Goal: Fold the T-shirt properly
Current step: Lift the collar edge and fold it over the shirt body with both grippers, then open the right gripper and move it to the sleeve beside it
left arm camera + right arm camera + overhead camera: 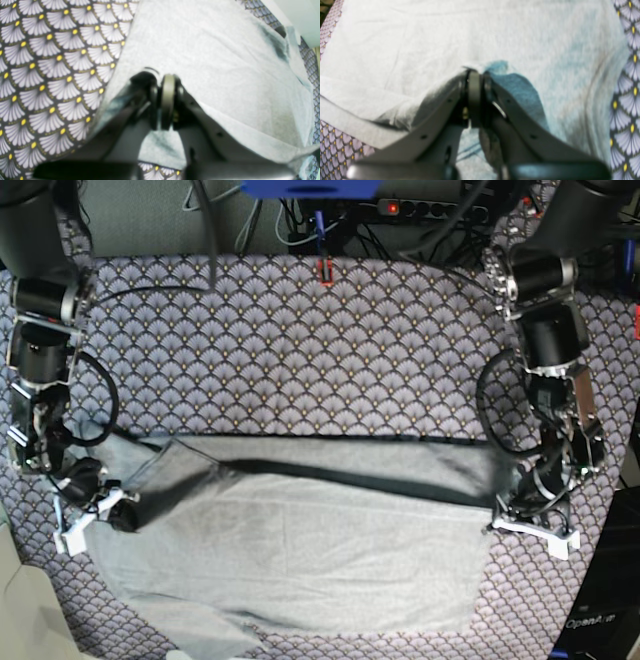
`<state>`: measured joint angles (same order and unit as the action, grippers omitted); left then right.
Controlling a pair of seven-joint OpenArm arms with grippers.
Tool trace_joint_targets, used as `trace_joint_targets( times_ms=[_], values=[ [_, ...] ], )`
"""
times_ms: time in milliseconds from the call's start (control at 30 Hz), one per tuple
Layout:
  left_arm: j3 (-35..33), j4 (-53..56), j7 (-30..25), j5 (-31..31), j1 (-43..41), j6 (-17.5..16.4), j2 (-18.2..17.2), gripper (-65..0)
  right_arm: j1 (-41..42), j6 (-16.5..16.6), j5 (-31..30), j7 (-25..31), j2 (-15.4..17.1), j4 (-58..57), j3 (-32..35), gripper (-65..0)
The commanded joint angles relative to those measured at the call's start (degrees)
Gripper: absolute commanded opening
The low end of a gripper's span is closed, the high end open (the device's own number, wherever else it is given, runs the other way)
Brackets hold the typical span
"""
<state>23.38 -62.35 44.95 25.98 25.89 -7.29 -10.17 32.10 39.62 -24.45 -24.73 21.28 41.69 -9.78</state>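
Note:
The light grey T-shirt (320,550) lies spread across the near half of the table. Its far edge is raised into a taut fold with a dark shadow line beneath. In the base view my left gripper (507,513) is at the shirt's right end, shut on the fabric. My right gripper (122,512) is at the left end, also shut on the fabric. The left wrist view shows the left gripper (162,81) pinching the T-shirt (212,62), cloth draped over its fingers. In the right wrist view the right gripper (475,73) pinches a bunched edge of the T-shirt (420,45).
A purple-grey fan-patterned tablecloth (300,350) covers the table and shows beside the shirt in both wrist views (50,62) (627,100). Cables and a power strip (410,205) run behind the far edge. A small red item (325,273) sits at the back.

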Motion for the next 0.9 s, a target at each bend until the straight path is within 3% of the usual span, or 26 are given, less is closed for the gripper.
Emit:
trace_joint_targets(
  times_ms=[0, 233, 600, 800, 867],
  values=[
    [0.0, -1.0, -1.5, 0.5, 1.9, -0.4, -0.6, -65.0, 2.3, 0.4, -1.1, 1.7, 0.9, 0.9, 0.3, -65.0],
    [-4.6, -0.9, -5.6, 0.5, 1.8, -0.1, -0.7, -65.0, 2.6, 0.4, -1.1, 2.6, 0.9, 0.9, 0.9, -65.0],
    [-4.4, -0.9, -5.6, 0.5, 1.4, -0.1, -0.6, -65.0, 2.5, 0.4, -1.1, 3.1, 1.6, 0.8, 0.9, -64.7],
    [-4.6, -0.9, -5.5, 0.6, 0.6, -0.6, -1.0, -64.6, 2.4, 0.4, -1.1, 2.8, 1.8, 0.8, 2.4, -49.1],
    [-4.7, -0.9, -5.4, 0.5, 0.5, -0.6, -1.0, -57.7, 2.1, 0.4, -1.1, 2.9, 1.8, 0.8, 3.4, -41.6]
  ],
)
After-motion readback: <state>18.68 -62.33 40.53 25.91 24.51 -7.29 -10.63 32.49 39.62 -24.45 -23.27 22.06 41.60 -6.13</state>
